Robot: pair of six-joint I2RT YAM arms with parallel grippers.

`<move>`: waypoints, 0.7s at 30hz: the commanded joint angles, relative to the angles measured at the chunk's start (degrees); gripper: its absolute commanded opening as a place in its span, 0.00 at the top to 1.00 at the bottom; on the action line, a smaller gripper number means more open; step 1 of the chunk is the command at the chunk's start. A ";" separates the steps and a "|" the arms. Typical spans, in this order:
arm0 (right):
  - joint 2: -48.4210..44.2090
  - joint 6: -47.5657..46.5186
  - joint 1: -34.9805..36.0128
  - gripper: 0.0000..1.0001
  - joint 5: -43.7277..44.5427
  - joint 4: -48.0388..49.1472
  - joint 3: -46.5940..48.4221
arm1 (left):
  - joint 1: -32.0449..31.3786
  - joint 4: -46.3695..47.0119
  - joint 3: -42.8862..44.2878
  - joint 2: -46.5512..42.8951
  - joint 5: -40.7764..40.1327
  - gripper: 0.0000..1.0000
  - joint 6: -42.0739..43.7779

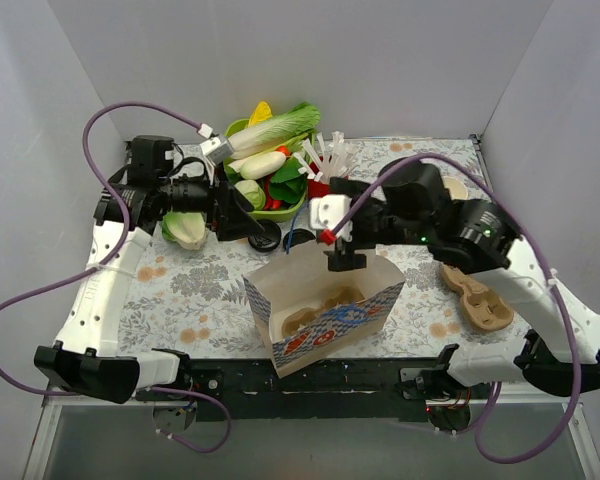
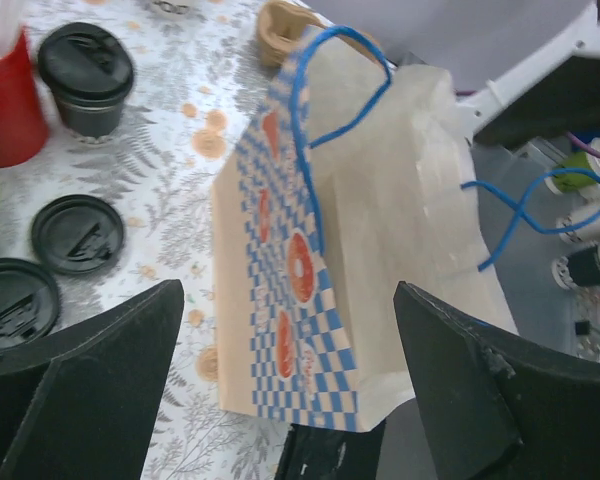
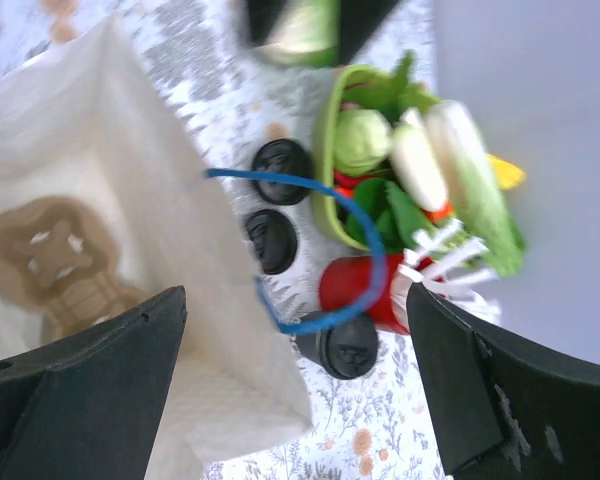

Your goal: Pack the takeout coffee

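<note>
meanwhile, the left jaws gape wide and empty toward the paper bag (image 2: 310, 250), seemingly to steady it. the takeout coffee (image 2: 85, 85) stands unpacked on the surface (image 2: 170, 150) beside the red straw holder (image 2: 5, 100), while the right jaws hang fully open, holding nothing, above the bag's open rim.

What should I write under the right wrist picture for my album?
Open right gripper over the paper bag; the takeout coffee stands beside the red straw holder.
</note>
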 commanded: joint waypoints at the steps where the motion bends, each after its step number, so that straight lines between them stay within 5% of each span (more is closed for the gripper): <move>1: -1.75 7.70 -5.44 0.02 2.27 5.23 5.30 | -5.46 -4.82 1.53 0.85 1.99 0.12 3.33; 11: -2.54 13.33 -26.62 0.02 -0.65 11.55 0.04 | -17.06 -5.62 1.71 7.53 -8.03 0.17 7.47; 14: -3.16 15.00 -30.40 0.02 3.83 14.63 -4.18 | -19.44 -8.25 2.23 9.55 -9.62 0.25 11.33; 18: -2.90 16.15 -36.56 0.02 2.96 15.96 -7.69 | -20.15 -13.61 6.35 12.71 -12.86 0.53 14.50; 21: -1.93 15.36 -39.29 0.02 -0.81 15.44 -9.19 | -20.06 -18.88 9.08 14.13 -15.77 0.62 17.57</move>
